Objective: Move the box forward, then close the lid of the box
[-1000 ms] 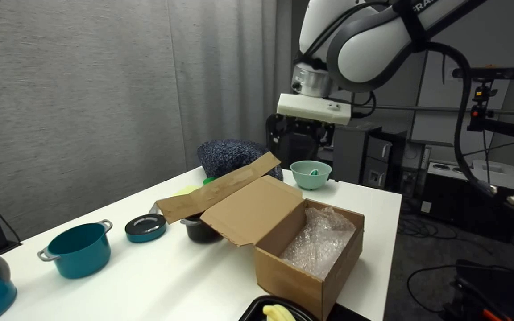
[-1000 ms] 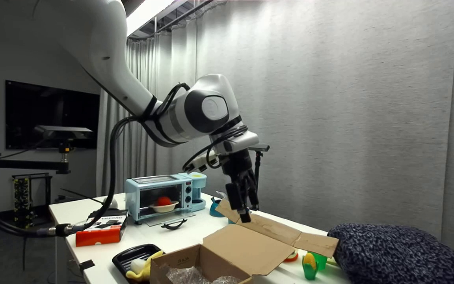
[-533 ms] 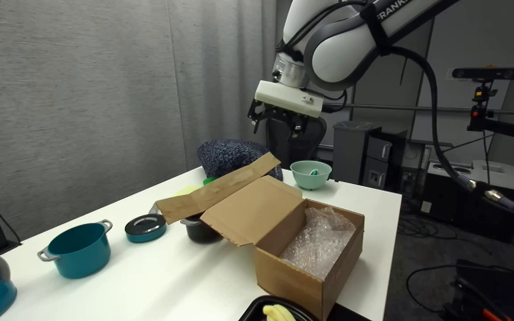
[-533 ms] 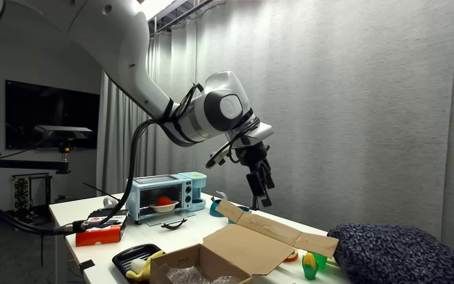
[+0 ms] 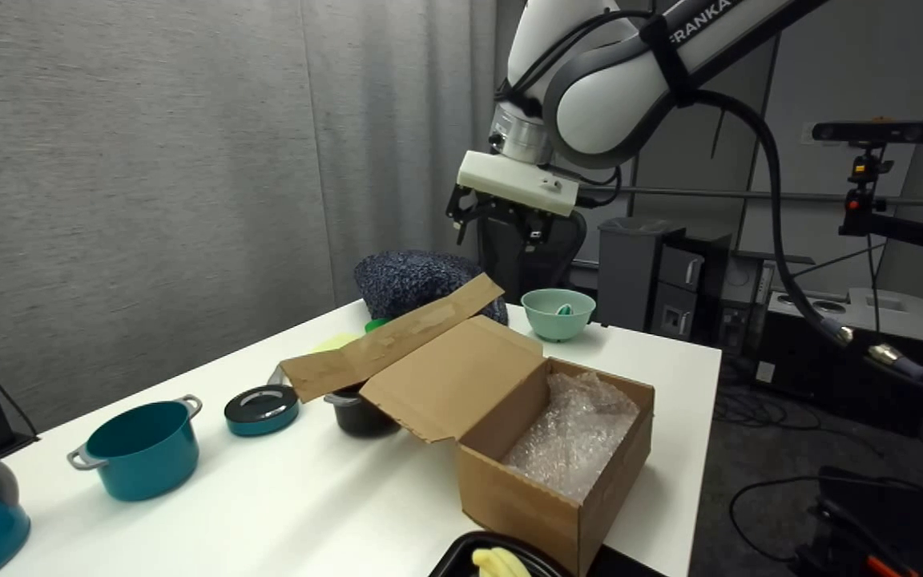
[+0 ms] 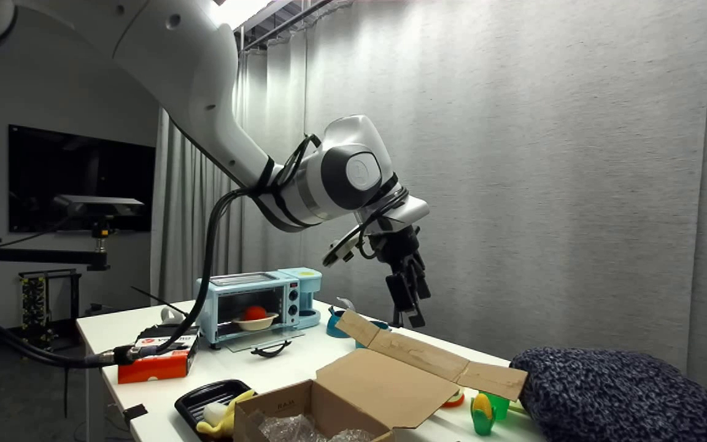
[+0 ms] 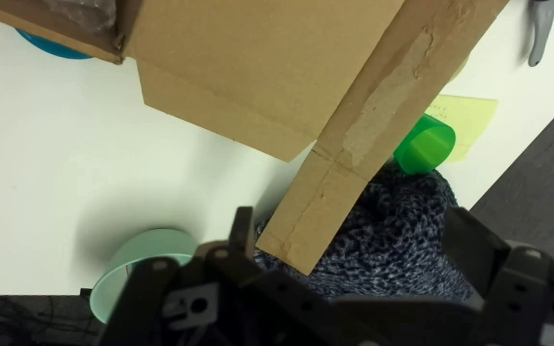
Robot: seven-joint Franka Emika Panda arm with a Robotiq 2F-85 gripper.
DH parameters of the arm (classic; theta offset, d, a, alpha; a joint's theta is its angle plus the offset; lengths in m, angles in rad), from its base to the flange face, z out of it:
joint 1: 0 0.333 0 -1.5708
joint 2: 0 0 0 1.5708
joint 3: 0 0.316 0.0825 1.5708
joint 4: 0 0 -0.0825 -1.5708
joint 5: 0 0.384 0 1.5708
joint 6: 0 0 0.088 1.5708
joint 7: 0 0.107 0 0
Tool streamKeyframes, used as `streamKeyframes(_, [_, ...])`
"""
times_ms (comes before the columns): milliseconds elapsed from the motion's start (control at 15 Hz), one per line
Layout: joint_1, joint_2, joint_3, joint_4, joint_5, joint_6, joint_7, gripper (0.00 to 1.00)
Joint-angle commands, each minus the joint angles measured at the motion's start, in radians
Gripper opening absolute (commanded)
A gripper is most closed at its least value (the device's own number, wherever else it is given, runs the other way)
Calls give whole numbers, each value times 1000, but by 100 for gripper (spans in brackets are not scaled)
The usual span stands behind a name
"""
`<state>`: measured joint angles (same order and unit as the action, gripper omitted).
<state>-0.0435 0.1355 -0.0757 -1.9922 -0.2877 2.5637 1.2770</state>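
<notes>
The brown cardboard box (image 5: 519, 503) stands on the white table with clear bubble wrap inside; it also shows in an exterior view (image 6: 286, 406). Its lid (image 5: 457, 377) is open, folded outward to the side, with a bent edge strip (image 5: 393, 340) along its far side. The lid shows its inner face in the other views (image 6: 384, 387) (image 7: 267, 53); its label is hidden. My gripper (image 5: 497, 234) is open and empty, apart from the lid and above its outer side. In the wrist view the strip's end lies between my open fingers (image 7: 354, 228).
A dark knitted cushion (image 7: 378, 240), a green cup (image 7: 426, 144) and a mint bowl (image 5: 558, 314) are near the lid. A black pot (image 5: 361, 415) stands under the lid. A black tray (image 6: 197, 402) touches or nearly touches the box. A teal pot (image 5: 141, 449) stands farther off.
My gripper has moved away from the box's side, leftward in an exterior view and rightward in the other, then sunk slightly. The box and lid have not moved.
</notes>
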Motion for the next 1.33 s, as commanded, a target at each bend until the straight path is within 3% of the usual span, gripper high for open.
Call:
streamKeyframes(0, [5,61,-19,63,63,3,-2,100])
streamKeyframes(333, [14,182,0,180,240,-12,-20,100])
streamKeyframes(600, [19,275,22,342,336,-121,-77,100])
streamKeyframes(933, [13,380,19,545,399,-358,-86,100])
streamKeyframes(1267, [20,483,8,667,404,-367,-65,100])
